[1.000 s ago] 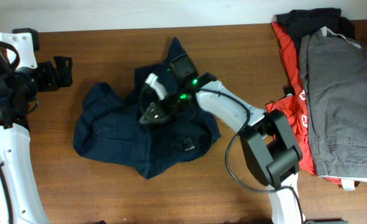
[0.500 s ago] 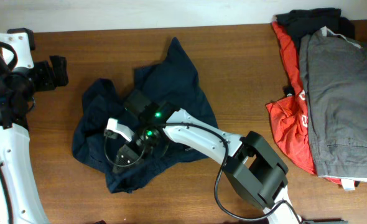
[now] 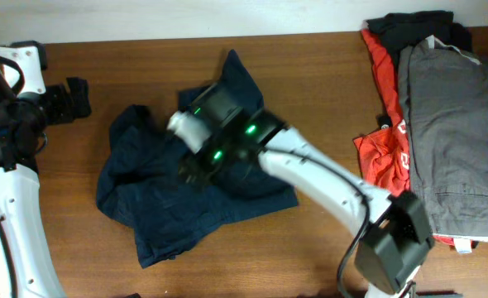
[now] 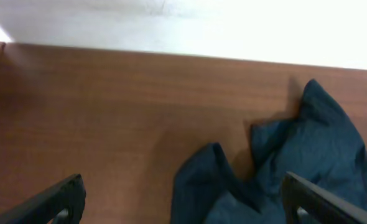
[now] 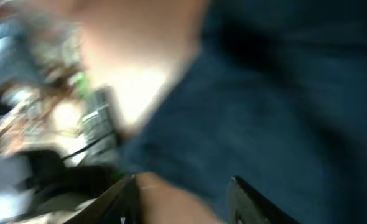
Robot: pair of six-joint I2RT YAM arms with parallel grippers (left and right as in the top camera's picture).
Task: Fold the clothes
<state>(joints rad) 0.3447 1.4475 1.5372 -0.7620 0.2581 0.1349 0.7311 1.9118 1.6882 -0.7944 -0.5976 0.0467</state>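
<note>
The dark navy shorts (image 3: 165, 219) lie crumpled on the wooden table left of centre, with one corner pointing toward the back edge. They also show in the left wrist view (image 4: 320, 146) and cover the right part of the blurred right wrist view (image 5: 283, 93). My right gripper (image 3: 192, 165) hovers over the middle of the shorts with its jaws (image 5: 183, 193) apart and nothing held between them. My left gripper (image 3: 74, 98) is open and empty at the far left, apart from the shorts, its jaws (image 4: 182, 190) wide.
A pile of other clothes lies at the right edge: grey trousers (image 3: 451, 124) on a red-orange garment (image 3: 385, 157), with a black garment (image 3: 409, 25) behind. The table's back edge (image 4: 171, 53) meets a white wall.
My right arm swept toward the front left, dragging the shorts' front part that way, then pulled back up over the middle. The shorts now spread further front-left. The left arm barely moved.
</note>
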